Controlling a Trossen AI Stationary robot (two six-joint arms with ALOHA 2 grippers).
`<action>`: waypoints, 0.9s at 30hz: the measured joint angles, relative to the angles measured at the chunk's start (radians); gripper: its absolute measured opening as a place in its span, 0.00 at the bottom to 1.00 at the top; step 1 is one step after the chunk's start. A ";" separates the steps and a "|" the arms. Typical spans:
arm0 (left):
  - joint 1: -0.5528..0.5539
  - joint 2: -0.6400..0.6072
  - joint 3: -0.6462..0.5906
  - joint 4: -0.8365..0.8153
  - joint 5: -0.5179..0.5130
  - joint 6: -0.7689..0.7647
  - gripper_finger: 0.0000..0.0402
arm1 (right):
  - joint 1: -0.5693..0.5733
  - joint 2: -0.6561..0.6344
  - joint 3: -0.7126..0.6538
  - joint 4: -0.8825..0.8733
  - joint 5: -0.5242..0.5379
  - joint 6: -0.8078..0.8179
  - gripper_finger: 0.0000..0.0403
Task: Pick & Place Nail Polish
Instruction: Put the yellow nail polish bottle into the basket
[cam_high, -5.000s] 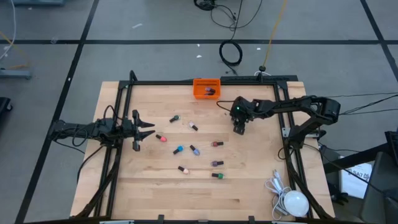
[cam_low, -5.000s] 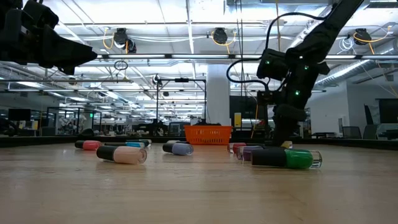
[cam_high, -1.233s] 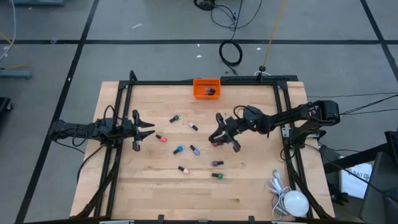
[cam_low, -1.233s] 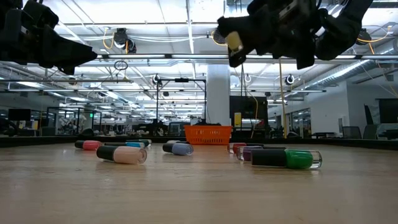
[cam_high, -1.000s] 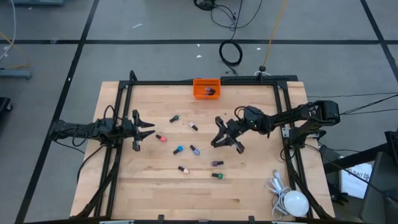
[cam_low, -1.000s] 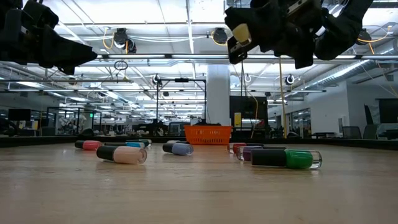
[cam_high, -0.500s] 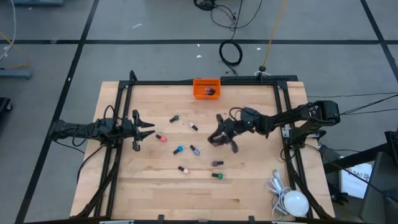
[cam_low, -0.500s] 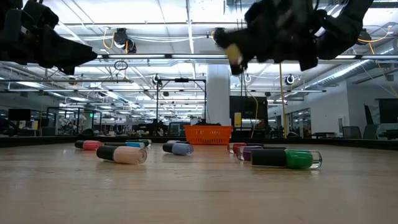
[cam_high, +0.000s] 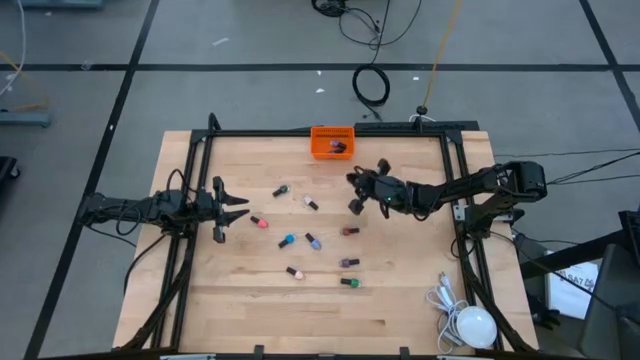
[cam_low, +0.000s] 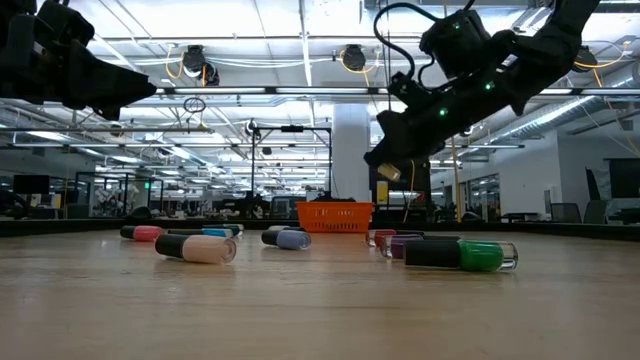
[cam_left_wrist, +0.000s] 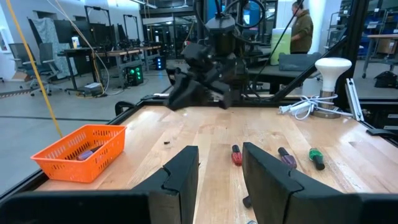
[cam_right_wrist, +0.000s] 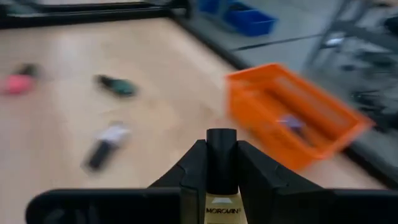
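Note:
My right gripper (cam_high: 358, 190) hangs above the table's far middle, shut on a pale nail polish bottle (cam_right_wrist: 221, 186) with a black cap. It points toward the orange bin (cam_high: 332, 141) at the far edge; a bottle lies inside the bin (cam_right_wrist: 291, 123). Several nail polish bottles lie on their sides across the table's middle, among them a pink one (cam_high: 259, 221), a blue one (cam_high: 287, 241) and a green one (cam_high: 349, 283). My left gripper (cam_high: 235, 208) waits open at the table's left edge, with nothing between its fingers. My right gripper pinches the bottle between its two fingers (cam_right_wrist: 194, 167), which lie along it. The black cap (cam_right_wrist: 221, 144) points forward and reaches just past the fingertips; the pale body (cam_right_wrist: 221, 210) lies farther back. The fingers slant down, coming from the table's right. The bottle (cam_low: 388, 172) is lifted clear of the table.
A black frame runs around the tabletop (cam_high: 300, 133). A white lamp with its coiled cord (cam_high: 470, 325) lies at the near right corner. The wood between the scattered bottles and the near edge (cam_high: 300, 320) is bare.
My right gripper has carried the pale bottle from above the table's middle toward the far edge and the orange bin, turning as it went so that it now faces the bin. Before that, it closed on the bottle.

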 joint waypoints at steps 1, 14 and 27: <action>0.000 0.000 0.000 0.000 0.000 0.000 0.31 | 0.000 0.000 0.000 0.000 0.039 -0.007 0.13; 0.000 0.000 0.000 0.000 0.000 0.000 0.31 | 0.000 0.000 0.000 0.000 0.235 -0.152 0.13; 0.000 0.000 0.000 0.000 0.000 0.000 0.31 | -0.003 0.000 0.000 -0.070 0.070 -0.688 0.13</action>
